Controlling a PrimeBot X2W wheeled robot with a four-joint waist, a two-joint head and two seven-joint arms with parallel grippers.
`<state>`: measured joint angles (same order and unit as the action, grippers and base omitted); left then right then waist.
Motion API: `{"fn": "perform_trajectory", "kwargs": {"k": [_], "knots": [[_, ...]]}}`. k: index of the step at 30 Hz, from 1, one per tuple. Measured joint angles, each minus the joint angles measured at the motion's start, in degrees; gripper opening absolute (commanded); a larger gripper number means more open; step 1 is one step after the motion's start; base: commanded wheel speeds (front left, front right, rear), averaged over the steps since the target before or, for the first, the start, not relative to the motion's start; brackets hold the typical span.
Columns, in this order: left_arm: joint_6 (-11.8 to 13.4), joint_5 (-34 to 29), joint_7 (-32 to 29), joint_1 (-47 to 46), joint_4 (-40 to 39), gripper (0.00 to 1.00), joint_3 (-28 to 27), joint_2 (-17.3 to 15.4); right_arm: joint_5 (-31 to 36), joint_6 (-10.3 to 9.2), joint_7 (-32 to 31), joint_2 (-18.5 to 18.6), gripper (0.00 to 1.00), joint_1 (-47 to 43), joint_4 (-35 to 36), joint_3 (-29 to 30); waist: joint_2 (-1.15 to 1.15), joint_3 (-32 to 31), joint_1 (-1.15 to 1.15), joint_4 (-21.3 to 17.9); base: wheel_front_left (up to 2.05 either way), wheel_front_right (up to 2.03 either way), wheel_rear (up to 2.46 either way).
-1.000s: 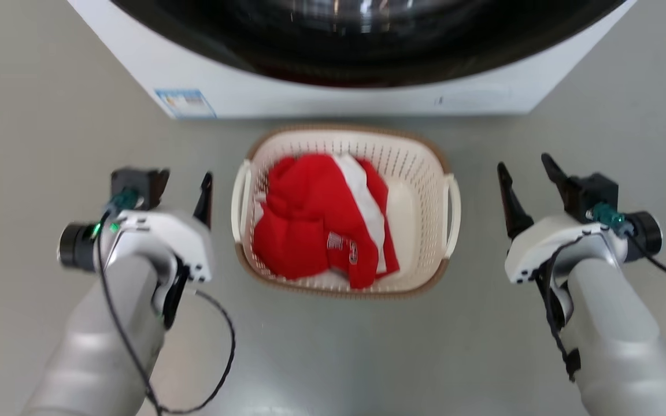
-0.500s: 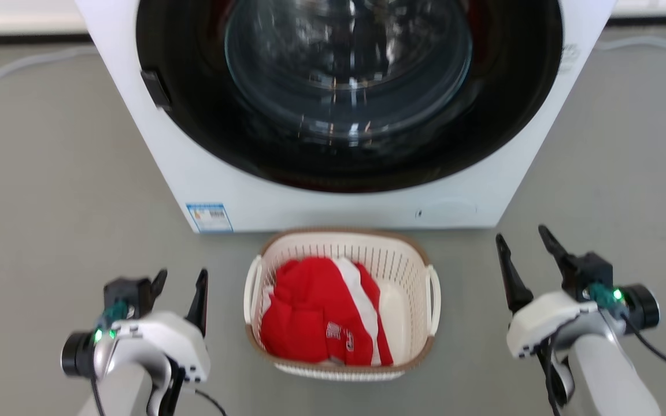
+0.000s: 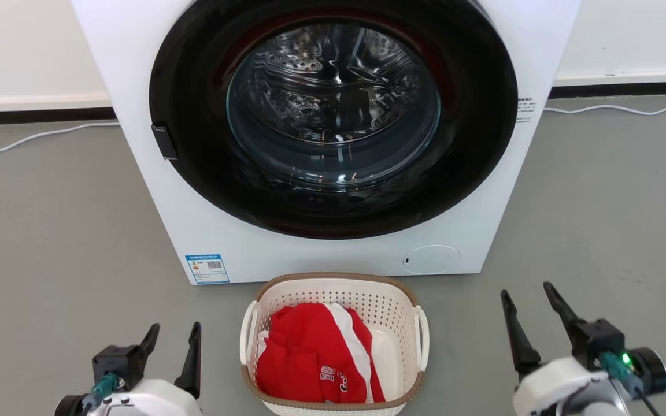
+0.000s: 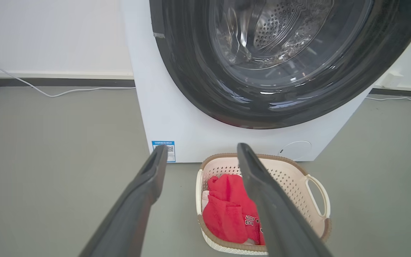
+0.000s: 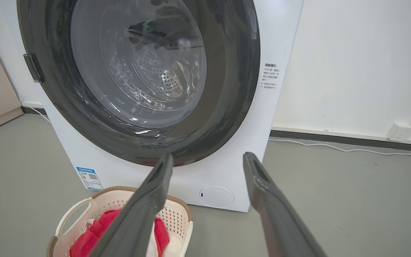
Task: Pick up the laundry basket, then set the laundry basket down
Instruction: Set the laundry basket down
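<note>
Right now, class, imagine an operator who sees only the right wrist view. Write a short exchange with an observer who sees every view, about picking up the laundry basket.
Operator: Where is the left end effector?
Observer: The head view shows it open, to the left of the laundry basket and apart from it.
Operator: My finger hides the inside. How full is it?
Observer: The red garment lies toward its left side; the right part of its bottom is bare.

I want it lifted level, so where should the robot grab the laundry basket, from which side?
Grip the laundry basket by its left handle and right handle, left gripper and right gripper each coming from its own side; the loops jut outward.
</note>
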<state>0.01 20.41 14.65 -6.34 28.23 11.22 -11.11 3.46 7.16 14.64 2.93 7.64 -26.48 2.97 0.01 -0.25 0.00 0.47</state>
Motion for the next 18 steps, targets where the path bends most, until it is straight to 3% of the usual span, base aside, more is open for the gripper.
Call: {"fn": "perform_trajectory", "kwargs": {"k": [18], "knots": [[0.04,-1.32,0.00,6.75,-6.73,1.00,-9.21,2.22,-0.57,0.00,0.00,-0.24,1.00,-6.79,7.28,2.63,0.00,-1.71,0.00,-1.80,0.00,0.00,0.00]]}}
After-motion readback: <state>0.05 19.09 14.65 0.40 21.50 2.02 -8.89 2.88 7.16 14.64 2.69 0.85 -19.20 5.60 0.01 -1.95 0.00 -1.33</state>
